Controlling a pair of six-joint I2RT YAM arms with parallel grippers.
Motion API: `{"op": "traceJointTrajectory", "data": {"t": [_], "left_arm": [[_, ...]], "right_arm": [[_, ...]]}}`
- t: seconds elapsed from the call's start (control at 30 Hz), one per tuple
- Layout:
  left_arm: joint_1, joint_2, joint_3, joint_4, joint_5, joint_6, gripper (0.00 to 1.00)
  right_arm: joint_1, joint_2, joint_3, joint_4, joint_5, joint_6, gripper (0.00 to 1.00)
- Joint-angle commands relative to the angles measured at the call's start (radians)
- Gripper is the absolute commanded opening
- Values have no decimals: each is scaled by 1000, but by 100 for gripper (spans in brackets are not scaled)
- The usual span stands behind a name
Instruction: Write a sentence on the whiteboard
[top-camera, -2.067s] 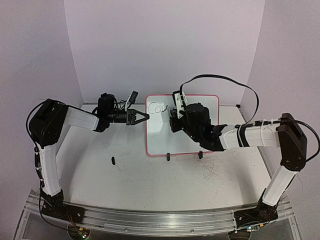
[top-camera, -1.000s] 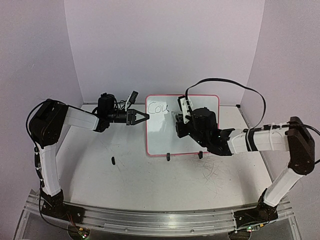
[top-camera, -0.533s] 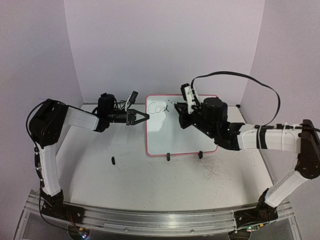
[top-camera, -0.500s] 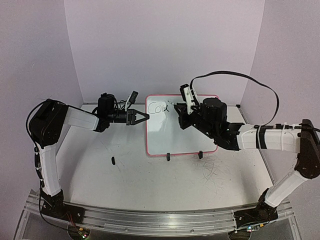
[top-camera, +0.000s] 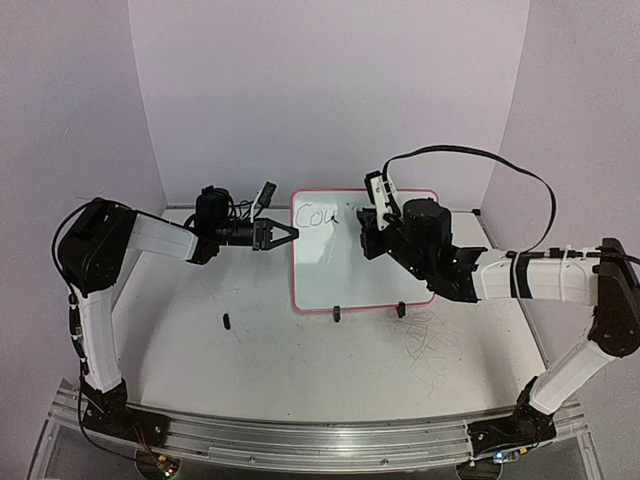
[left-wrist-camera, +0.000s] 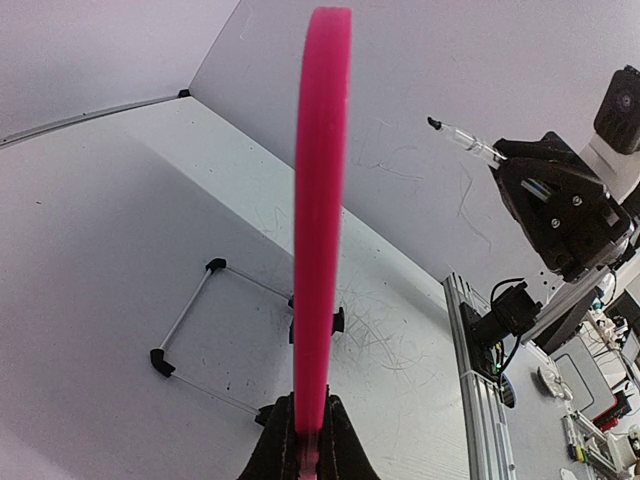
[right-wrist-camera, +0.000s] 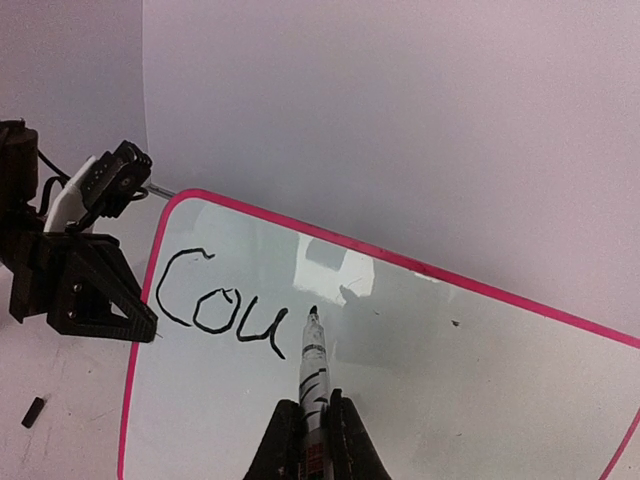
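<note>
You were mid-word: right gripper (right-wrist-camera: 312, 432) pinched the black-and-white marker (right-wrist-camera: 313, 365) just right of "Cou" (right-wrist-camera: 215, 305) on the glossy pink-framed whiteboard (top-camera: 340, 275); left gripper (top-camera: 285, 235) clamped its left edge. The next letter needed light contact, stroking rightward.

Left claw (top-camera: 291, 233) blocks left edge of whiteboard (top-camera: 335, 272).

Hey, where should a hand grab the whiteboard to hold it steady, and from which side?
Pinch the thin pink frame on the left edge of the whiteboard, coming from the left, as the left hand does now. The rim is narrow, and that side leaves the writing face free for the marker.
</note>
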Motion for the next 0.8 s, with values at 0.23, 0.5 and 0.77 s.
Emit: {"op": "traceJointTrajectory", "data": {"t": [0.23,0.5,0.77], "left_arm": [[-16,-53,5,6,33,5,0],[-16,-54,7,7,33,5,0],[-16,-52,7,7,33,5,0]], "right_arm": [[-3,30,27,-3,-41,-20,0],[-1,44,44,-24,-48,-27,0],[-3,68,64,-39,18,-38,0]]}}
